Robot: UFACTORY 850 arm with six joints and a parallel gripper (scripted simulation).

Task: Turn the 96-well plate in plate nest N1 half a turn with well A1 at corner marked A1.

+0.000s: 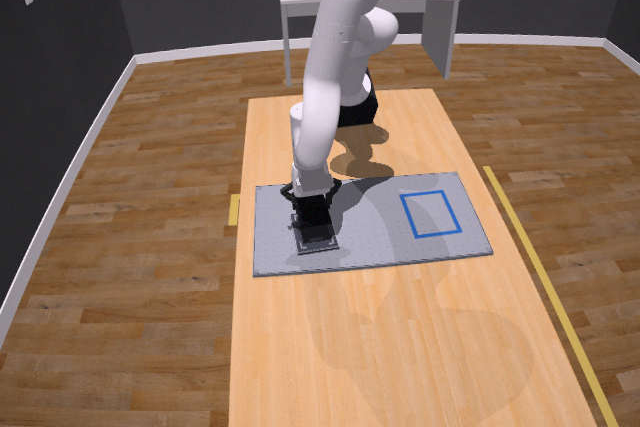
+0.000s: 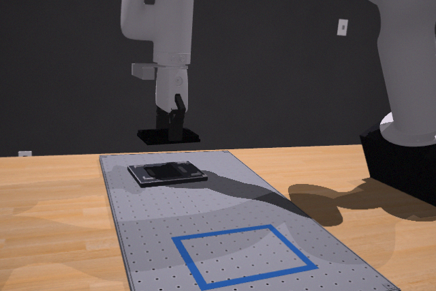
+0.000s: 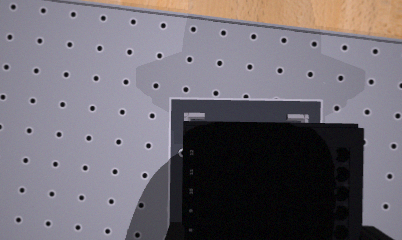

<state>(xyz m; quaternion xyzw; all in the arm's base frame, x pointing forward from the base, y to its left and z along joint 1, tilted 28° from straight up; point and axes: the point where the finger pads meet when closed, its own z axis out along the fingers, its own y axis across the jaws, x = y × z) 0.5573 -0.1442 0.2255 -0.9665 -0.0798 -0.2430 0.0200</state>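
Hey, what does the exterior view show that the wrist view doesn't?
Only the exterior view shows the hand shut on the black 96-well plate and holding it in the air, well above the nest, plus the blue rectangle and the arm's base. Only the wrist view shows the plate's wells and the nest's pale border from above. Both show the plate, the nest and the perforated grey board.

- 1 arm, 1 gripper [image 2: 174, 118]
- 1 96-well plate [image 2: 168, 136]
- 1 plate nest [image 2: 167, 172]
- 1 perforated grey board [image 2: 148, 210]
- 1 blue outlined rectangle [image 2: 242, 278]
- 1 wooden table [image 1: 392, 350]
- 1 white desk [image 1: 439, 3]
- 2 yellow floor stripes [image 1: 547, 293]
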